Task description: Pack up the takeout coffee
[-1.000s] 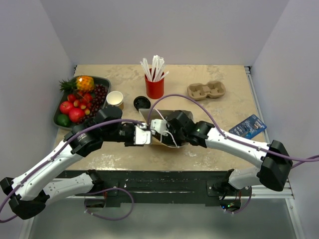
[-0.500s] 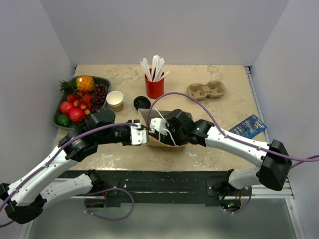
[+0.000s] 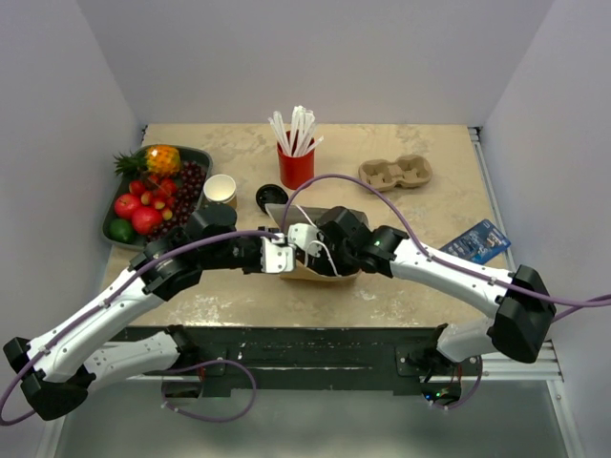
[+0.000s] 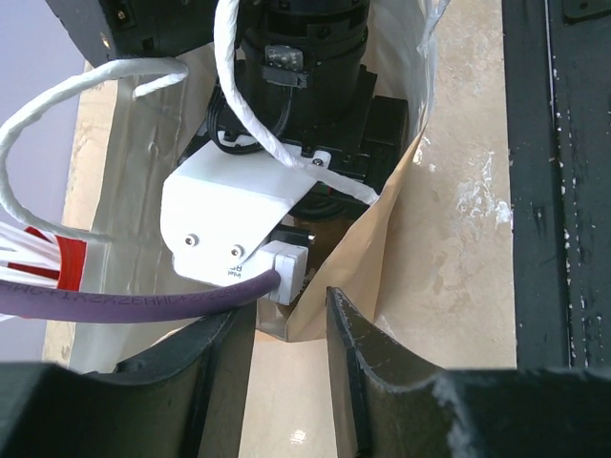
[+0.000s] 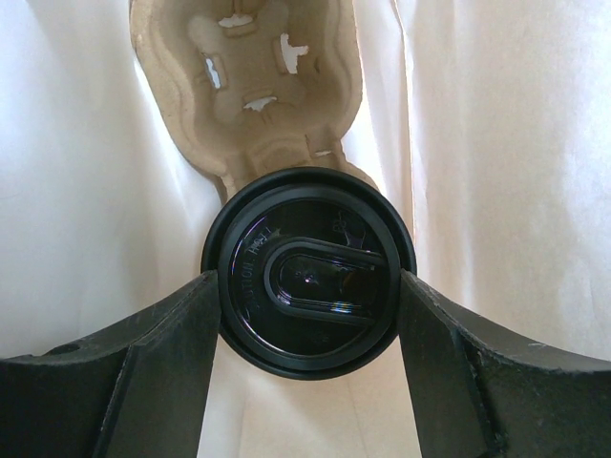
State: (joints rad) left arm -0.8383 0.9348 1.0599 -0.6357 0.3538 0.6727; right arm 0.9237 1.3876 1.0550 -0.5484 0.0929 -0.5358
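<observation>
Down inside the paper bag, the right tool is clenched on the takeout coffee's black lid, the cup sitting against a cardboard cup carrier. The left tool is partly open at the bag's near edge.

Raised lettering runs around the takeout coffee lid in the right wrist view, too small to read; faint print on a white connector in the left wrist view is illegible.
</observation>
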